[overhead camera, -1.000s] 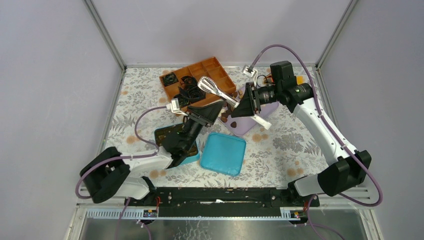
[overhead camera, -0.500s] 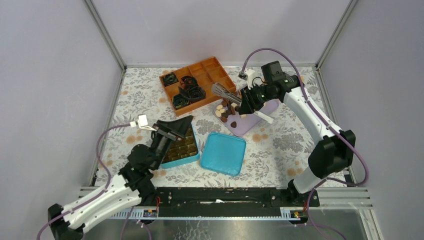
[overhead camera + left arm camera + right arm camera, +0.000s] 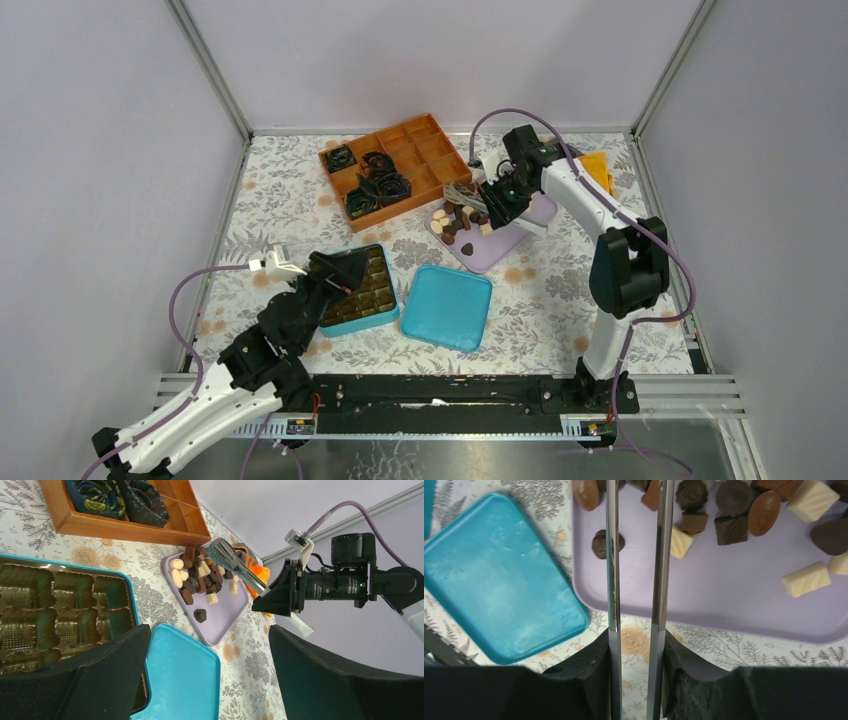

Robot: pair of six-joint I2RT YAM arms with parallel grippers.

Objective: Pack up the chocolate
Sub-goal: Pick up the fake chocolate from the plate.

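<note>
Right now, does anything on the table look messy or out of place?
Yes. One dark brown chocolate sits apart from the pile of chocolates on the lilac plastic tray.

Mirror-polished metal tongs — smooth, faintly glossy chocolate (glossy plastic lid)

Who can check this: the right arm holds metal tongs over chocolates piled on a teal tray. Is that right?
Not quite. The tray is lilac, not teal; the right wrist view shows it. The rest stands: the right arm's fingers hold metal tongs over the chocolates on it.
</note>
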